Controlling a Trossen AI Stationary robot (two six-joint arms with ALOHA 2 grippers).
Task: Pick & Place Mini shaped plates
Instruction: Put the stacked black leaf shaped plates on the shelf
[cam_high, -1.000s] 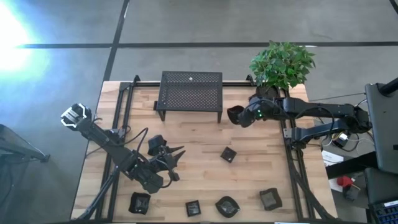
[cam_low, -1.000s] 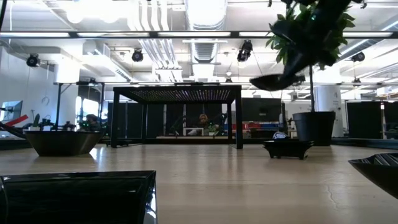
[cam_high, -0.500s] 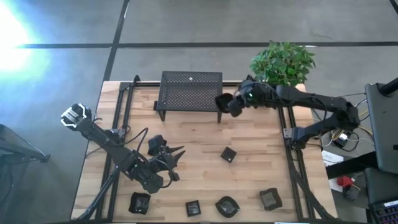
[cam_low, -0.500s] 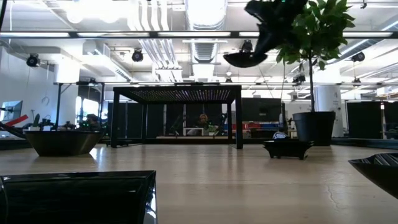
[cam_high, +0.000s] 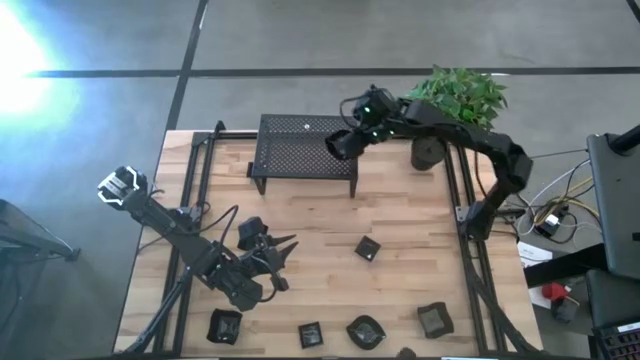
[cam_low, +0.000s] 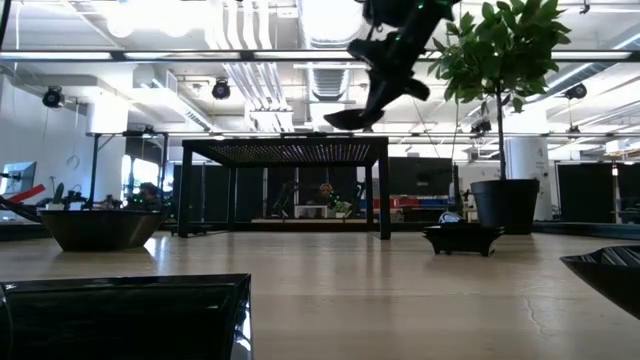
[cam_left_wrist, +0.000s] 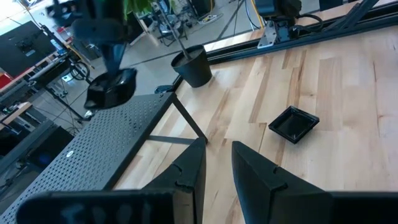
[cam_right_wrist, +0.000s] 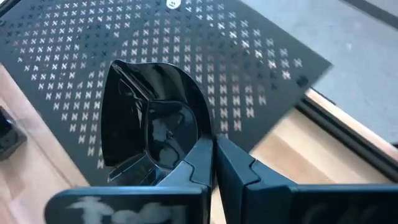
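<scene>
Pinching mini plate (cam_right_wrist: 152, 134) in right claw (cam_right_wrist: 212, 163)

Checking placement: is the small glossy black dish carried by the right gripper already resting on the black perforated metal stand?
No, it hangs above the black perforated metal stand. The right gripper is shut on the small glossy black dish rim; the low view shows a gap.

A glossy black dish (cam_right_wrist: 149, 134) over a black perforated stand (cam_high: 306, 143); pale wood table (cam_high: 400, 230); green plant (cam_high: 458, 92).
</scene>
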